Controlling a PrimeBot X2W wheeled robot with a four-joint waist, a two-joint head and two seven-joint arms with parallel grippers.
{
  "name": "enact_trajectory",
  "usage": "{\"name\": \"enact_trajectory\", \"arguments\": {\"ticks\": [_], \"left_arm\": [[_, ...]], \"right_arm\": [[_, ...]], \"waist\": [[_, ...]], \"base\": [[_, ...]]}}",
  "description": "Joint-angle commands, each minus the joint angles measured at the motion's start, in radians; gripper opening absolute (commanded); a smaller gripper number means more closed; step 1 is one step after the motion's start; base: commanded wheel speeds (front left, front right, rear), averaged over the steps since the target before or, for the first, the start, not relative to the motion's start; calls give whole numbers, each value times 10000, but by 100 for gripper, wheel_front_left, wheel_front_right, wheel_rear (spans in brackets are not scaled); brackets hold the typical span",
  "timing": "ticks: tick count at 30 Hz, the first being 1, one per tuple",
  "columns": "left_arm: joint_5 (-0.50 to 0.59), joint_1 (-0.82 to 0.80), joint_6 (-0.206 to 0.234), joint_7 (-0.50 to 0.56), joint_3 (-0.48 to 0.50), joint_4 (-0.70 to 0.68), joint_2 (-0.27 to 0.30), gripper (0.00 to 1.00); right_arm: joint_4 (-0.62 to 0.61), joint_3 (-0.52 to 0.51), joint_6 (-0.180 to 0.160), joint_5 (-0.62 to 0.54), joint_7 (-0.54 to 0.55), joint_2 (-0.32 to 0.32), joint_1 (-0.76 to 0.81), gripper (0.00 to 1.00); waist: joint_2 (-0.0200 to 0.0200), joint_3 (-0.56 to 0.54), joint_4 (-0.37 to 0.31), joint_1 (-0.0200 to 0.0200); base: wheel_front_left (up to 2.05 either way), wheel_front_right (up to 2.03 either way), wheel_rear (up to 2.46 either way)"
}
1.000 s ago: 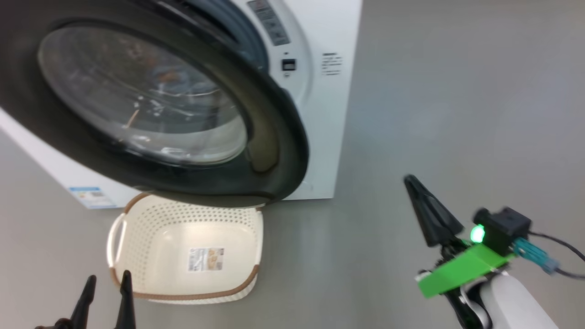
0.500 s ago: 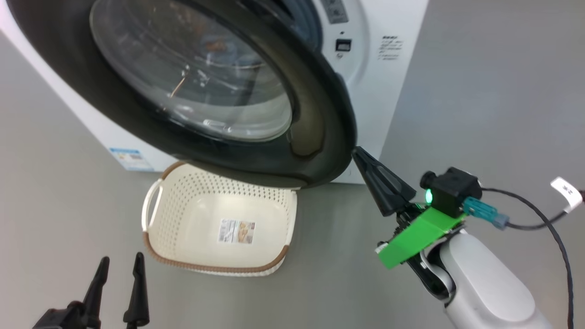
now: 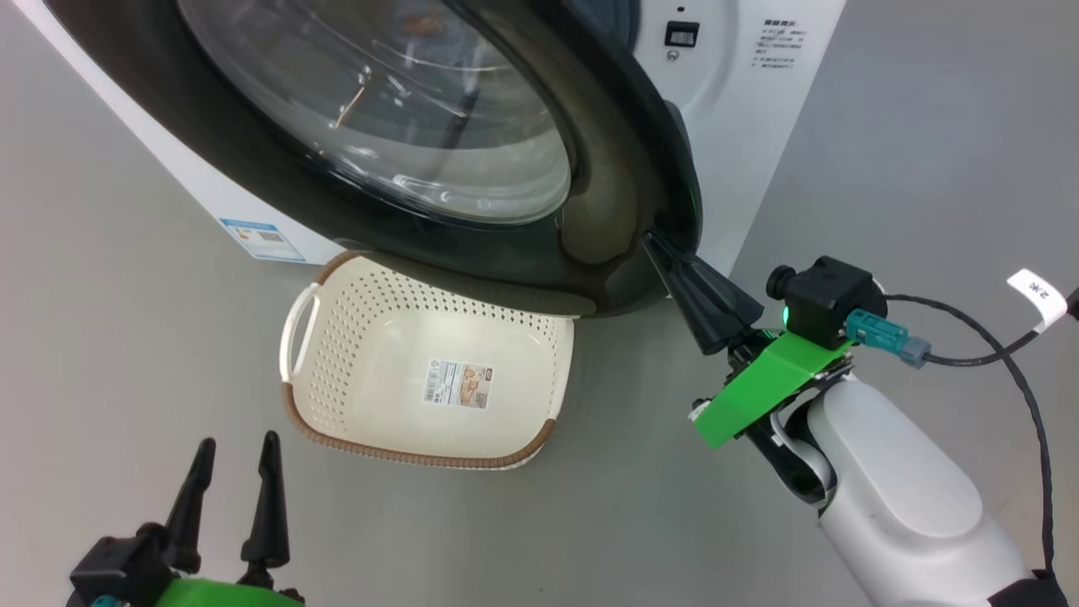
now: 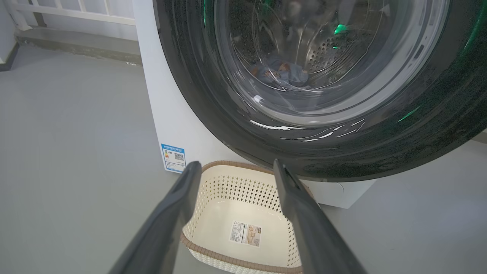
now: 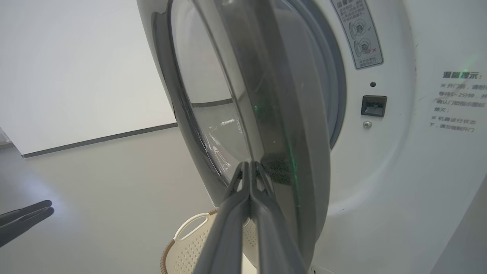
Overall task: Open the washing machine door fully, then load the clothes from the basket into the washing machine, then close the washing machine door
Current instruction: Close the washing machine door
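Observation:
The washing machine door (image 3: 607,211) stands partly swung out from the white washing machine (image 3: 742,126), over the far end of the basket (image 3: 405,456). My right gripper (image 3: 653,244) is shut, its tips touching the door's black outer rim at its free edge; the right wrist view shows the tips (image 5: 249,165) against that rim (image 5: 289,114). My left gripper (image 3: 238,447) is open and holds nothing, low on the near left of the basket (image 4: 236,190). The basket holds just a paper label. Through the door glass, the clothes (image 4: 283,74) lie in the steel drum.
Grey floor (image 3: 927,169) spreads right of the machine and around the basket. A blue sticker (image 3: 261,240) marks the machine's lower front. The latch slot (image 5: 373,105) sits right of the drum opening. A black cable (image 3: 969,358) trails from my right wrist.
The head camera has shifted, so the whole picture moved. My shut right gripper has gone left from the open floor to the door's free edge. The left gripper stays open.

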Motion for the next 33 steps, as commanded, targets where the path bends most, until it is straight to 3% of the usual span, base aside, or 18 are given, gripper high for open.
{"name": "enact_trajectory", "arguments": {"ticks": [1, 33], "left_arm": [[36, -418, -31, -124, 288, -270, 178, 100], [-208, -1463, -31, -124, -446, -393, 116, 100]], "right_arm": [[-139, 86, 14, 93, -48, 107, -265, 0], [1002, -2139, 14, -323, -48, -290, -3004, 0]], "waist": [[0, 154, 79, 0], [0, 1576, 1048, 0]], "base": [[0, 0, 0], [0, 0, 0]]}}
